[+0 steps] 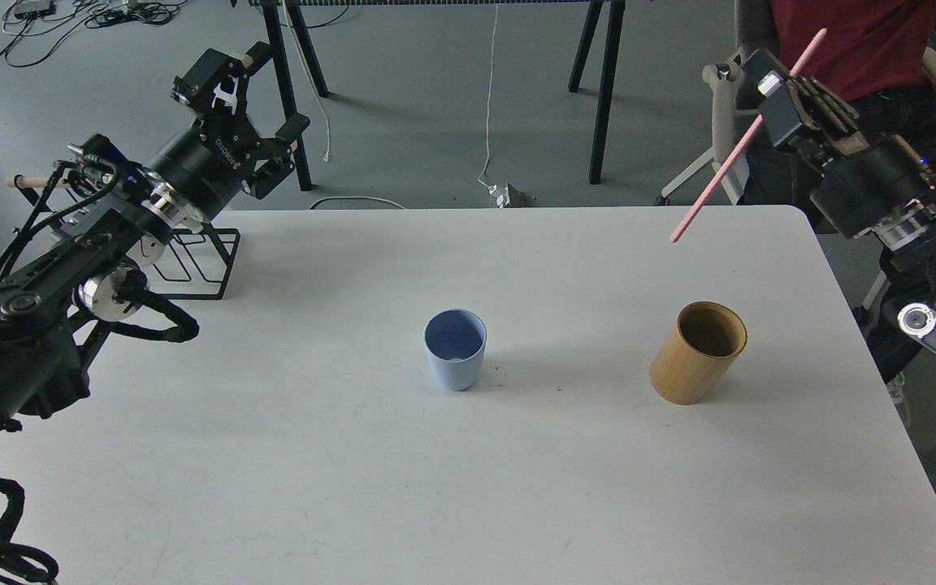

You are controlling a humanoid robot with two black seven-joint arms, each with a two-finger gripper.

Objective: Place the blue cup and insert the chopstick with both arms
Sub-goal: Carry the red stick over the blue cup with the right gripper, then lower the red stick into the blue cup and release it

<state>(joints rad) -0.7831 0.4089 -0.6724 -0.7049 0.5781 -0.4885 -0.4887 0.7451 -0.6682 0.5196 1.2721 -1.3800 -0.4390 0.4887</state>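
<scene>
Head view:
Left gripper (pixel 250 97): raised above the far left corner of the table, beyond its edge; fingers spread apart, nothing between them.
Right gripper (pixel 770 85): raised beyond the far right corner of the table; fingers clamped on the chopstick.
Chopstick (pixel 716 180): pink, held at a slant; upper end rises above and to the right of the right gripper, lower tip hangs below and to its left, just over the table's far edge, touching nothing.
Blue cup (pixel 455 349): upright on the table, mouth open upward, nothing seen inside; well below and to the left of the right gripper, well below and to the right of the left gripper; apart from both.
Wooden cylinder (pixel 697 352): tan, standing open end up, below the right gripper and below the chopstick's lower tip; well apart from the blue cup, on its right.
Wire rack (pixel 200 260): black, on the table's far left corner, directly under the left arm, below the left gripper; a pale rod end shows at its left.
Table (pixel 468 504): white, bearing cup, cylinder and rack.
Person (pixel 858 41): red top, seated behind the right gripper; only partly in view.
</scene>
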